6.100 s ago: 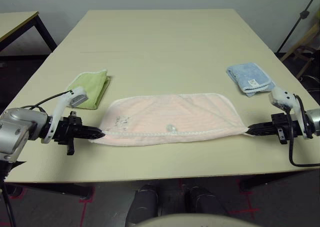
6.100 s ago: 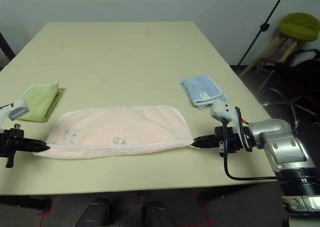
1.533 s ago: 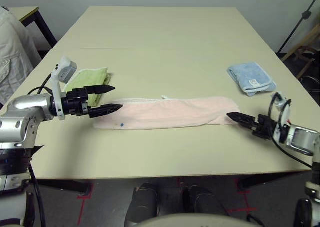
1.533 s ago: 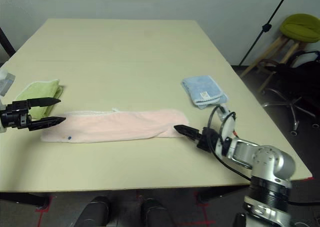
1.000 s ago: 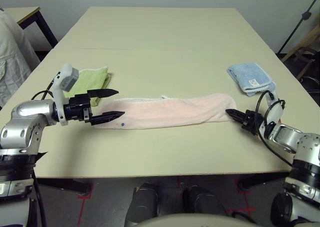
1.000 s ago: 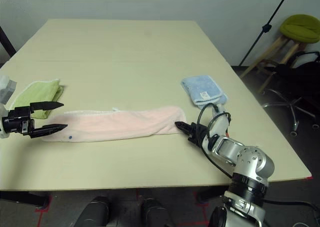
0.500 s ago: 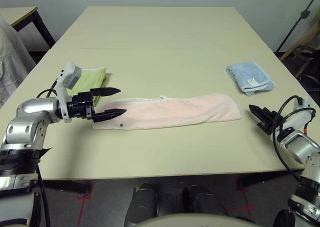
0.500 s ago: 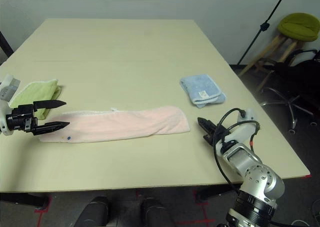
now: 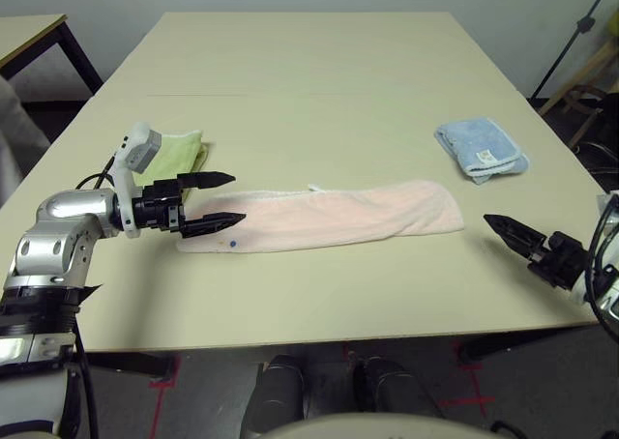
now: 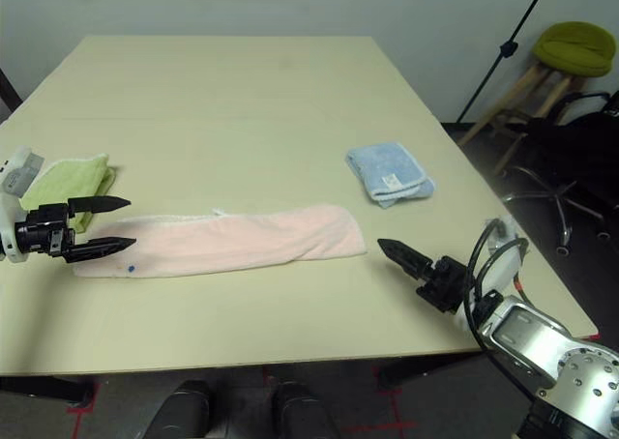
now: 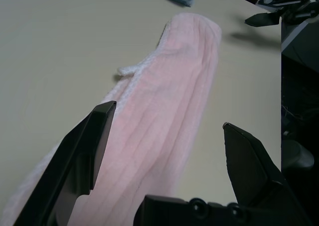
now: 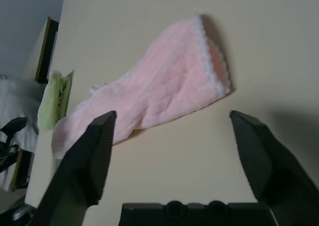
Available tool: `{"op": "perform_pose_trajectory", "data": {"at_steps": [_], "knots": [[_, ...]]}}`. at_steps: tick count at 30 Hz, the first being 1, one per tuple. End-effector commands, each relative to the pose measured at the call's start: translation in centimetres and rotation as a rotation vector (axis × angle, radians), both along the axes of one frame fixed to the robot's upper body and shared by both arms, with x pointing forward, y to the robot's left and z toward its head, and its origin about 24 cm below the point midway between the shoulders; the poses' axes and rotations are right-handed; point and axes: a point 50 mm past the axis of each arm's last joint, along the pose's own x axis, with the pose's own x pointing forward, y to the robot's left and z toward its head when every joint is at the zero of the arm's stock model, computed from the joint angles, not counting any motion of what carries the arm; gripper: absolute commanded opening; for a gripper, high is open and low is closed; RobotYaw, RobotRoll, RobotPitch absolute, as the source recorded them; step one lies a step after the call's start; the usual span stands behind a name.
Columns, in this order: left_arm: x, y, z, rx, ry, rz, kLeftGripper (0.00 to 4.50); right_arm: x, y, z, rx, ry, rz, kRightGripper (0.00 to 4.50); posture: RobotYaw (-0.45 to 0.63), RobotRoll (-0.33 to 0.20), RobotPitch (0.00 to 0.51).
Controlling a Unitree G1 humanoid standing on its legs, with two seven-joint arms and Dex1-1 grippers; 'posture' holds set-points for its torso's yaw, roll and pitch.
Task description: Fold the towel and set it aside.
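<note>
Pale table (image 10: 242,81), green stool (image 10: 573,44), dark floor, plain wall.

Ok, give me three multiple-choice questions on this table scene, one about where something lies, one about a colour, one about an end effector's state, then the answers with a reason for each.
1. Where does the towel lie on the table?
A. Hanging over the table's far edge
B. As a long strip between the two end effectors
C. On top of the blue cloth

2. What colour is the small folded cloth behind the left end effector?
A. Yellow-green
B. Red
C. Black

3. What state is the right end effector in?
A. Shut on the towel
B. Shut on the blue cloth
C. Open, holding nothing

Answers:
1. B, the pink strip stretches across the table from one end effector toward the other.
2. A, the cloth there is yellow-green; the light-blue cloth lies on the robot's right.
3. C, its fingers stand wide apart, clear of the towel's end.
</note>
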Motion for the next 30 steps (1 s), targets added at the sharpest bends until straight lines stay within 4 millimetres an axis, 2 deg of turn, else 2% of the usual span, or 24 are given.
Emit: {"op": "perform_pose_trajectory", "data": {"at_steps": [1,5,10,20,27,30], "knots": [[0.0,-0.2,-0.2,0.011,0.012,-0.007,4.5,-0.2,0.5,-0.4,0.023,0.063,0.015,4.46,0.08,0.0,0.13],[-0.2,-0.2,-0.2,0.013,0.019,-0.006,4.5,0.0,0.8,-1.1,-0.001,0.132,0.001,4.46,0.09,0.0,0.13],[-0.4,-0.2,-0.3,0.016,0.024,-0.003,4.5,1.2,1.0,-2.2,-0.024,0.181,-0.082,4.46,0.1,0.0,0.126],[-0.3,-0.2,0.1,0.024,0.019,0.0,4.5,3.8,3.6,-3.5,-0.019,0.2,-0.031,4.46,0.13,0.0,0.115],[-0.5,-0.2,0.0,0.016,0.02,0.012,4.5,4.8,4.5,-4.4,-0.005,0.208,-0.061,4.46,0.13,0.0,0.118],[-0.5,-0.2,0.0,0.013,0.021,0.014,4.5,4.9,4.5,-4.7,0.008,0.214,-0.081,3.89,0.13,0.0,0.118]]}}
